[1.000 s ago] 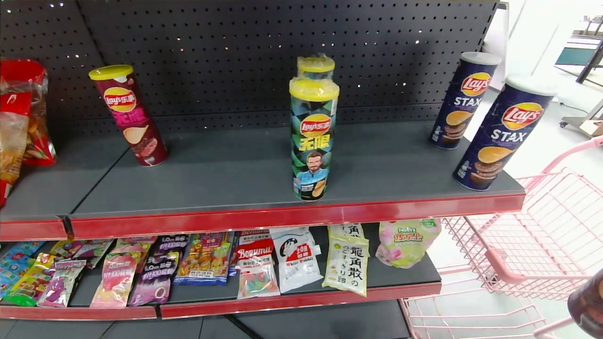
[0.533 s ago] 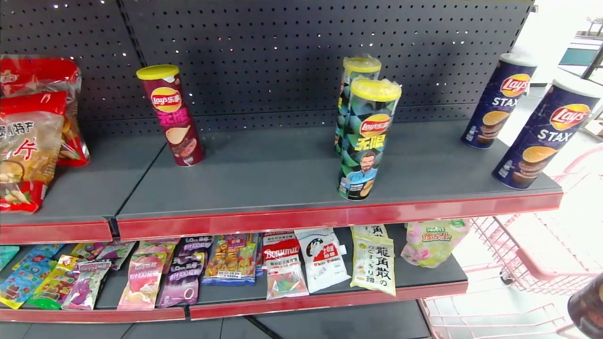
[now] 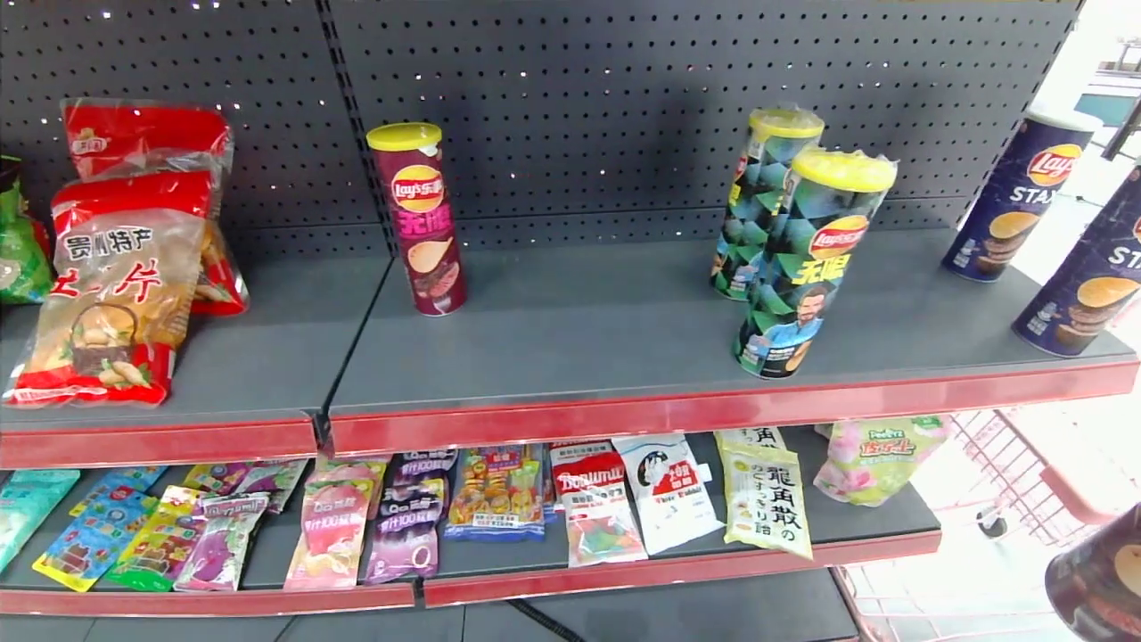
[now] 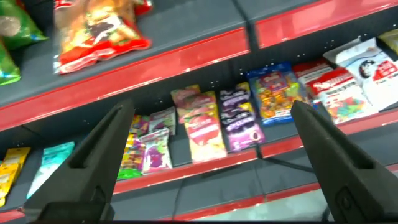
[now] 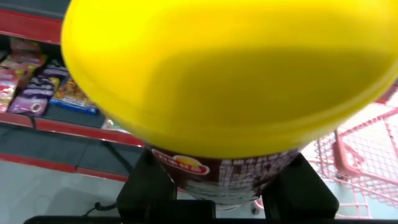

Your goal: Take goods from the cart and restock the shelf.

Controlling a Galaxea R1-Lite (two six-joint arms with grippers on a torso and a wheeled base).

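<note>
My right gripper (image 5: 227, 198) is shut on a maroon chip can with a yellow lid (image 5: 230, 74); this held can (image 3: 1101, 575) sits at the head view's bottom right corner, below and in front of the shelf. On the upper shelf board (image 3: 579, 339) stands a matching maroon can (image 3: 419, 218), two green-patterned cans (image 3: 807, 263) one behind the other, and two dark blue cans (image 3: 1016, 196) at the right end. The pink cart (image 3: 1043, 473) stands right of the shelf. My left gripper (image 4: 211, 158) hangs open before the lower shelf, with nothing between its fingers.
Red snack bags (image 3: 125, 267) lean at the upper shelf's left end. Several candy packets (image 3: 499, 508) fill the lower shelf. A pegboard wall (image 3: 579, 107) backs the shelf. Bare board lies between the maroon can and the green cans.
The whole head picture has shifted right, so the camera has moved sideways to the left; more snack bags show and less of the cart. The held can stays at the bottom right corner.
</note>
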